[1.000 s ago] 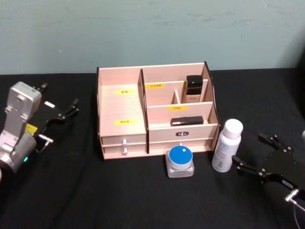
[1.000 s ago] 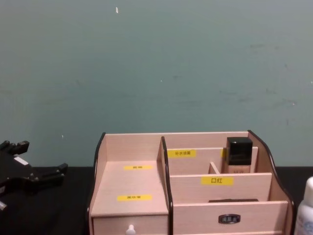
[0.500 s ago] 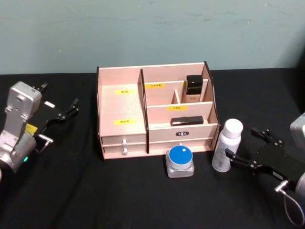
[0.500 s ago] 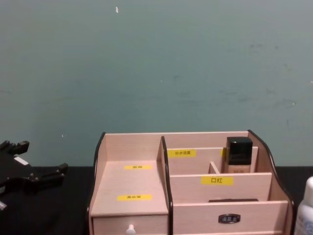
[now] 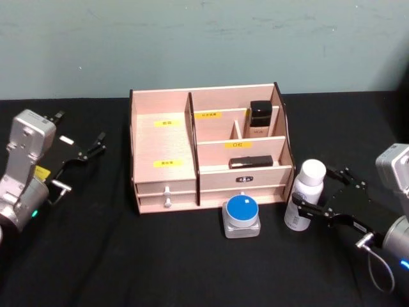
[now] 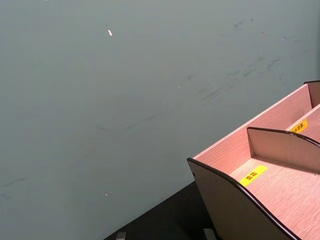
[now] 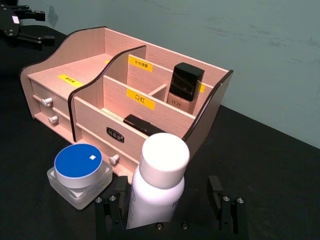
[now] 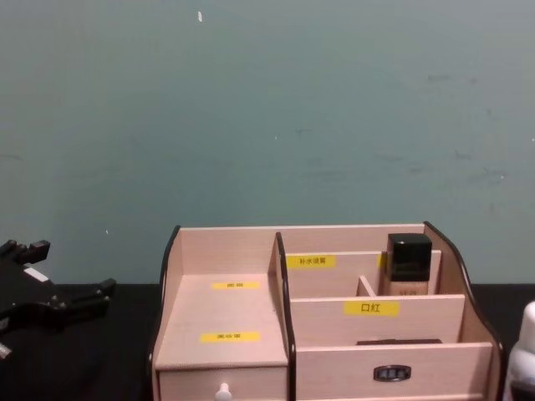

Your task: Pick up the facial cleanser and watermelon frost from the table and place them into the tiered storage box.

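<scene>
A white bottle (image 5: 304,195) with a white cap, which I take for the facial cleanser, stands on the black table just right of the tiered storage box (image 5: 160,105). It also shows in the right wrist view (image 7: 157,185) and at the chest view's right edge (image 8: 525,351). My right gripper (image 5: 316,187) is open, one finger on each side of the bottle (image 7: 167,189). A square clear jar with a blue lid (image 5: 241,216), possibly the watermelon frost, sits in front of the box (image 7: 80,172). My left gripper (image 5: 80,128) is parked open at the left.
The box's right compartments hold a black-capped bottle (image 5: 259,118) and a slim black item (image 5: 250,162); its left tiers are bare. Two small drawers (image 5: 166,195) face me. A grey-green wall stands behind the table.
My right gripper has moved in toward the white bottle from the right, and its fingers now straddle it. The left arm, the jar and the box have not moved.
</scene>
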